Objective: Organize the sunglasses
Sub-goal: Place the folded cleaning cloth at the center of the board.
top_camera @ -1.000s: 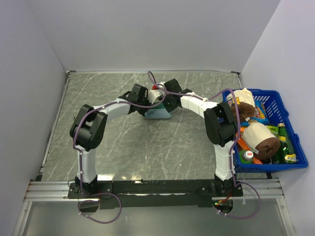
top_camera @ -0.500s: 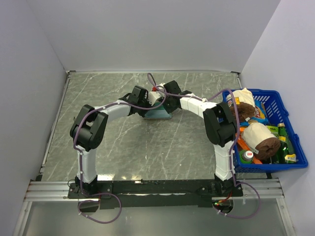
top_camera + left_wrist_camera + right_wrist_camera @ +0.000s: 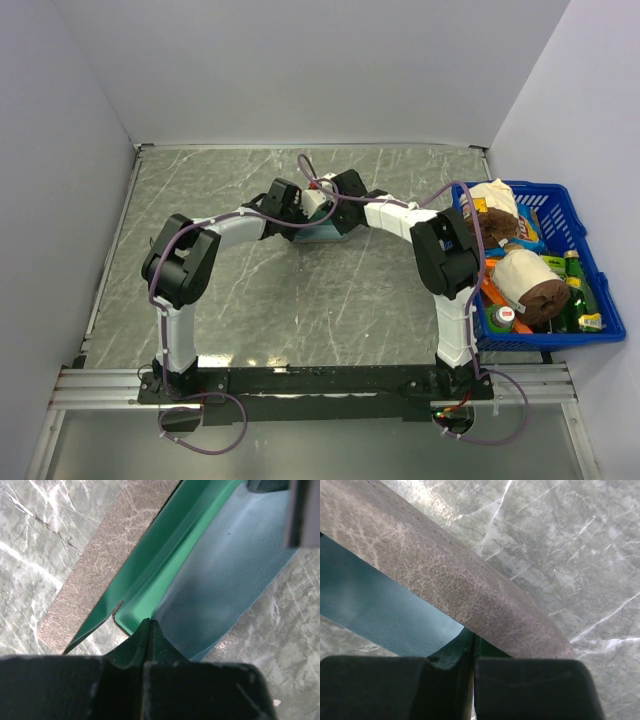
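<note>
The grey-brown case [image 3: 95, 570] lies open on the marble table and shows its green lining [image 3: 165, 565]. A light blue cloth [image 3: 235, 565] lies over the lining. My left gripper [image 3: 149, 622] is shut, its tips at the seam between lining and cloth. My right gripper [image 3: 470, 634] is shut too, its tips tucked under the edge of the case's grey-brown flap [image 3: 445, 580], with the cloth [image 3: 375, 615] beside them. Seen from above, both grippers [image 3: 300, 220] [image 3: 328, 212] meet over the case [image 3: 318, 235] at mid-table. The sunglasses are hidden.
A blue basket [image 3: 592, 270] full of bottles and packets stands at the table's right edge, beside the right arm. White walls close the table at the back and both sides.
Both wrists have shifted slightly toward the front, and cover more of the case and cloth than before. The jaws stayed shut.
</note>
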Robot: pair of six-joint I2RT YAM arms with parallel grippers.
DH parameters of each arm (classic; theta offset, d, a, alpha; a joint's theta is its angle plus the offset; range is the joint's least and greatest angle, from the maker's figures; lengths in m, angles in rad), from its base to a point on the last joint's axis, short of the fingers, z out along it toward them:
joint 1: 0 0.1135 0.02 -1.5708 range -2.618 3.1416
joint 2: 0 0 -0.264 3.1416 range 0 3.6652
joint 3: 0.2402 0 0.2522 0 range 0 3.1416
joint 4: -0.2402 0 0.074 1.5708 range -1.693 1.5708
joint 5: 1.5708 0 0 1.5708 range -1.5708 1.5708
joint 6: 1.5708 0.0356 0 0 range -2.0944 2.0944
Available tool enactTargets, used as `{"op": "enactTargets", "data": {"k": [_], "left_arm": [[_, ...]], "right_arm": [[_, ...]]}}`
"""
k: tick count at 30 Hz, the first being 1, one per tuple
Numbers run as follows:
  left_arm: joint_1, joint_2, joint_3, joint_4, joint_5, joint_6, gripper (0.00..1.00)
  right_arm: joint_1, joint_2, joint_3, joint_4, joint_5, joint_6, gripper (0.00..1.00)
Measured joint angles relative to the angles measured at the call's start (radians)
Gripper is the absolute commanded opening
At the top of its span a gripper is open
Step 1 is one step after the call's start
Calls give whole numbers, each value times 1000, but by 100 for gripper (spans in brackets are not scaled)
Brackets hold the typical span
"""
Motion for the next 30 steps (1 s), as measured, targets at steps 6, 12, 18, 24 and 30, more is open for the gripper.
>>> {"op": "enactTargets", "data": {"k": [6,12,18,24,30], "left_arm": [[-1,-2,-4,8,-3,0,1],[-4,-16,-15,27,-8,0,1],[-5,-19,-16,44,-8,0,1],[-6,-22,-18,50,-15,0,1],[-10,-23,-29,60,-31,0,1]], "right_arm": [[2,-3,-18,26,8,2,0],[6,-13,-39,50,21,3,0],[6,-22,-51,66,33,3,0],[6,-24,-52,77,39,3,0],[6,-30,-64,88,39,2,0]]}}
